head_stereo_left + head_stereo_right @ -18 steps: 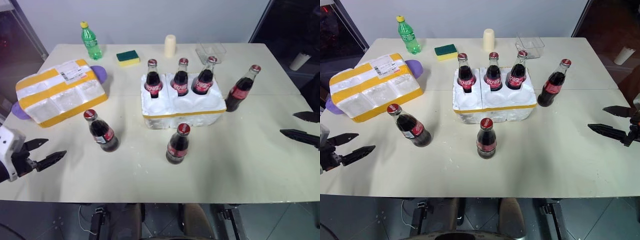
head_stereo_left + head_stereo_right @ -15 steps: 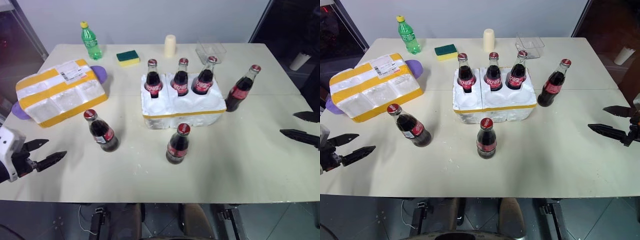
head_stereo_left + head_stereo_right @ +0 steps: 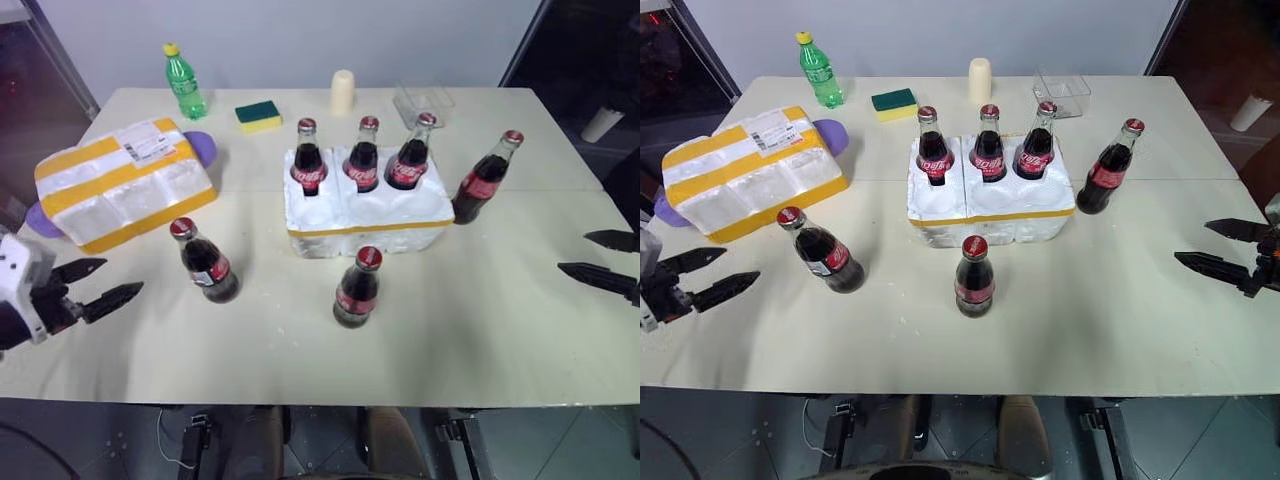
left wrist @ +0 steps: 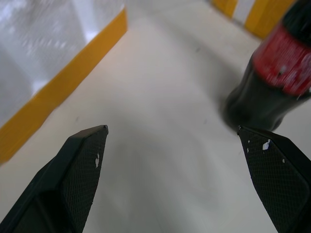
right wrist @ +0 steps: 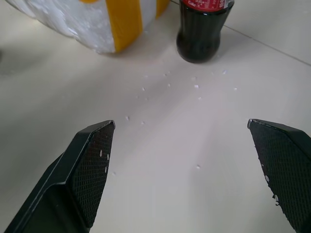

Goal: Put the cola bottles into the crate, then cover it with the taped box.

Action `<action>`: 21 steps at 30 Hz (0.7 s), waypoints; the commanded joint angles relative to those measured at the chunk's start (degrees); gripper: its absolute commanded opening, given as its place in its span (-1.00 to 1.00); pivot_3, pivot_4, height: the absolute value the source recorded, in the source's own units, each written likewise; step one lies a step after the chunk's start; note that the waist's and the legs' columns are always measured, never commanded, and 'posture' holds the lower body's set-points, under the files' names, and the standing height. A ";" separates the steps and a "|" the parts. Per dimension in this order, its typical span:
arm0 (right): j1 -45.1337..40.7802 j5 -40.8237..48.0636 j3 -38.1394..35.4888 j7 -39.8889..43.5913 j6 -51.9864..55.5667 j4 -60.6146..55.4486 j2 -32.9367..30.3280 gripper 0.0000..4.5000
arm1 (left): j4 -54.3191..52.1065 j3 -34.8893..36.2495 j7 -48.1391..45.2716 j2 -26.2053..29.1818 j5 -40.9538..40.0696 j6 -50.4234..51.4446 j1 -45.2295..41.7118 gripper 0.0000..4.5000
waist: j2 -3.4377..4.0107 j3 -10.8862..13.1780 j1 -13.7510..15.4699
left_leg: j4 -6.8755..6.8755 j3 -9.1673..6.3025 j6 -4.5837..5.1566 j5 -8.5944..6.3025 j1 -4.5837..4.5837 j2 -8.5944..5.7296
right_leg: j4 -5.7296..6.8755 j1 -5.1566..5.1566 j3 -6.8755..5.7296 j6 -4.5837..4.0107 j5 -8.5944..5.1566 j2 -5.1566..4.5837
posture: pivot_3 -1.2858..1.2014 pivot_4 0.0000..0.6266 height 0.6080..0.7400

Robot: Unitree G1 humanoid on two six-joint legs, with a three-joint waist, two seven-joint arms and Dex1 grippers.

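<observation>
- Crate (image 3: 990,205) mid-table, yellow band on its rim; used as reference below.
- Three cola bottles (image 3: 988,145) upright in crate's far row of wells; near row of wells empty.
- Fourth bottle (image 3: 1110,168) just right of crate, upright on table (image 3: 1100,320).
- Fifth bottle (image 3: 973,277) just in front of crate, upright.
- Sixth bottle (image 3: 820,250) front-left of crate, apart from it, upright.
- Taped box (image 3: 750,170) well left of crate, shipping label on top.
- Left gripper (image 3: 710,278) far front-left of crate, fingers spread wide, empty.
- Right gripper (image 3: 1225,248) far right of crate, fingers spread wide, empty.
- Green bottle (image 3: 820,70), sponge (image 3: 894,101) behind crate, far side of table.
</observation>
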 commanded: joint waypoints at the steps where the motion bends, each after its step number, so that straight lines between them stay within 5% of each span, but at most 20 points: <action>1: -2.34 4.35 -3.46 3.06 3.89 -2.46 -3.00 1.00 | -0.55 -2.30 -3.29 1.66 -3.67 1.76 -4.25 0.98 | 0.01 0.00 -0.04 | 0.00 0.00 0.00 0.00 0.00 0.00 | 0.01 0.00 0.00 0.00 0.00 0.00 | 0.03 -0.52 0.98; 11: -5.91 16.39 -10.68 5.77 21.17 -15.64 -7.82 1.00 | 2.81 -11.45 -16.91 10.11 -3.18 2.45 -9.05 0.98 | 0.12 0.06 -0.22 | -0.07 0.01 0.00 0.00 0.02 0.02 | 0.11 -0.10 0.01 0.00 -0.01 0.04 | 0.03 -0.52 0.98; 21: -3.77 23.61 -15.56 4.86 31.25 -29.30 -7.06 1.00 | 6.37 -19.59 -14.26 3.28 1.97 -4.32 -16.75 0.98 | 0.11 0.07 0.22 | -0.05 0.03 0.01 0.00 -0.04 0.02 | 0.07 -0.09 0.02 0.03 0.01 0.03 | 0.03 -0.52 0.98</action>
